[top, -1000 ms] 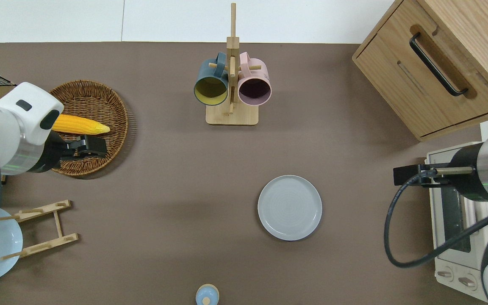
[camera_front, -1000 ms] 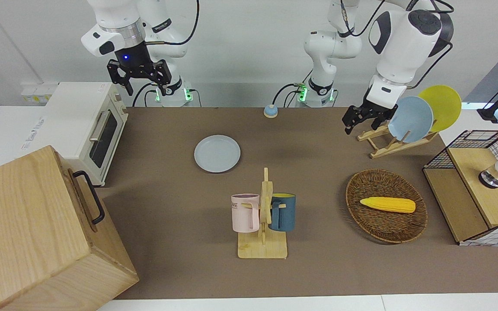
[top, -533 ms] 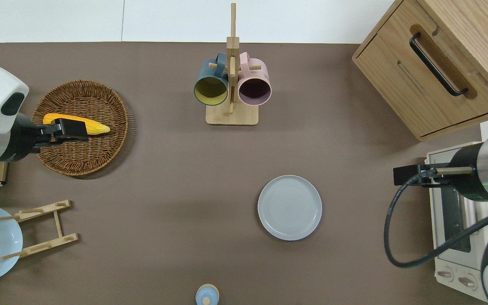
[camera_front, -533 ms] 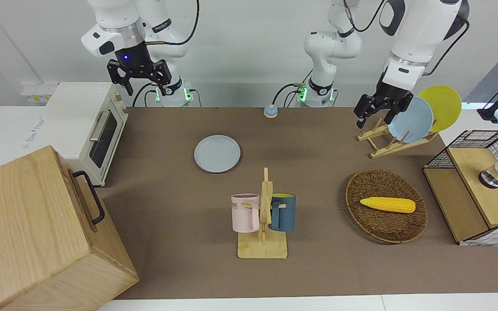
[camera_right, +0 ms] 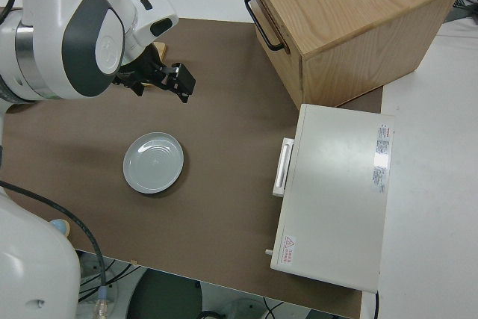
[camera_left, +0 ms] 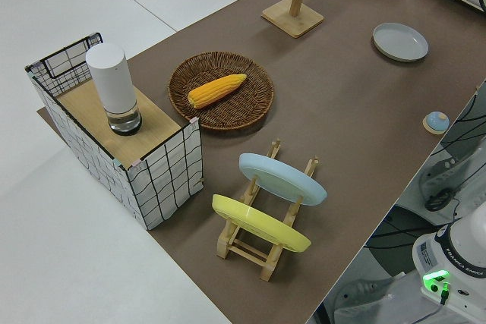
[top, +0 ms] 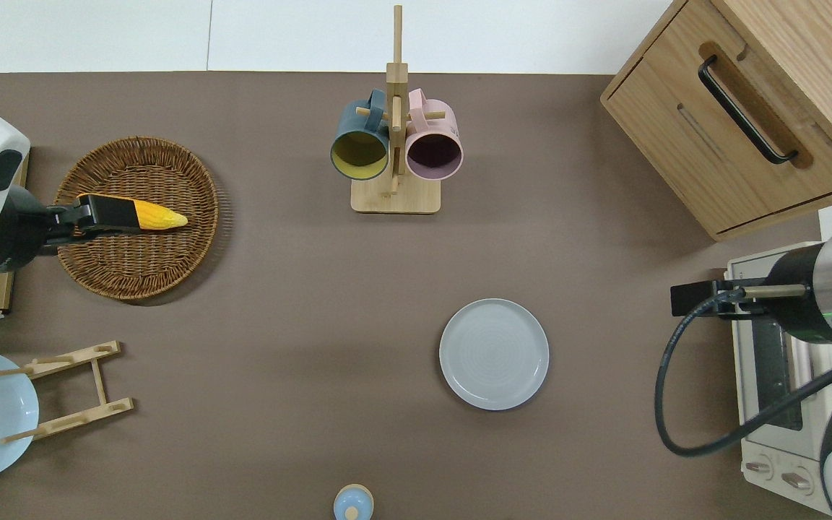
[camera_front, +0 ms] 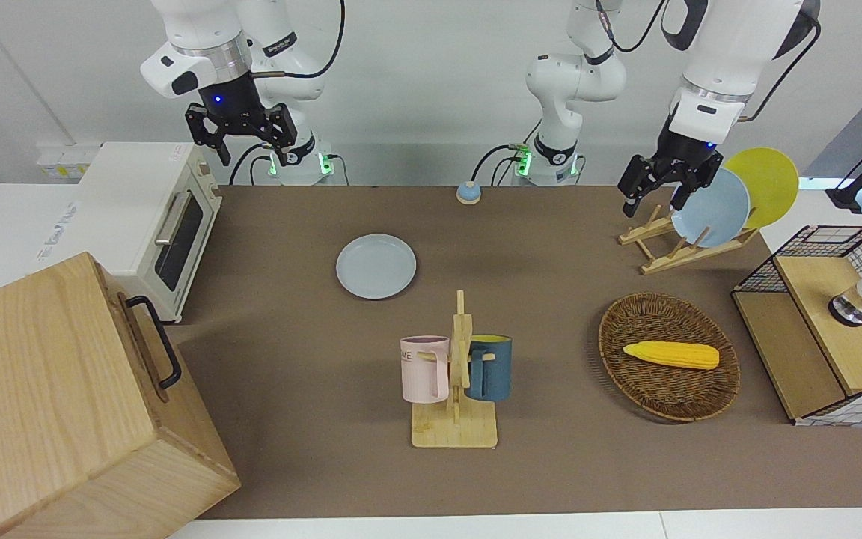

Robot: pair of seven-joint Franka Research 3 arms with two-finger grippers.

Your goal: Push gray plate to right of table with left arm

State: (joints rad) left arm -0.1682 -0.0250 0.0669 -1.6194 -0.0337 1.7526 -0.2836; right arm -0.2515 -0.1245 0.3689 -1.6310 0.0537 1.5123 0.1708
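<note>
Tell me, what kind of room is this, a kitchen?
Probably a robotics lab staged as a kitchen: two white robot arms stand at a table set with a toaster oven and mug rack.

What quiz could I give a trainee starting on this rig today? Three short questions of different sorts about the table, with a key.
1. True or false: the left gripper is touching the gray plate.
2. What lies in the wicker basket? A. a corn cob B. a spoon C. a bowl
3. Fill in: the wooden mug stand holds ____ mugs.

Key:
1. False; the overhead view shows it over the basket, well apart from the plate.
2. A
3. two
</note>
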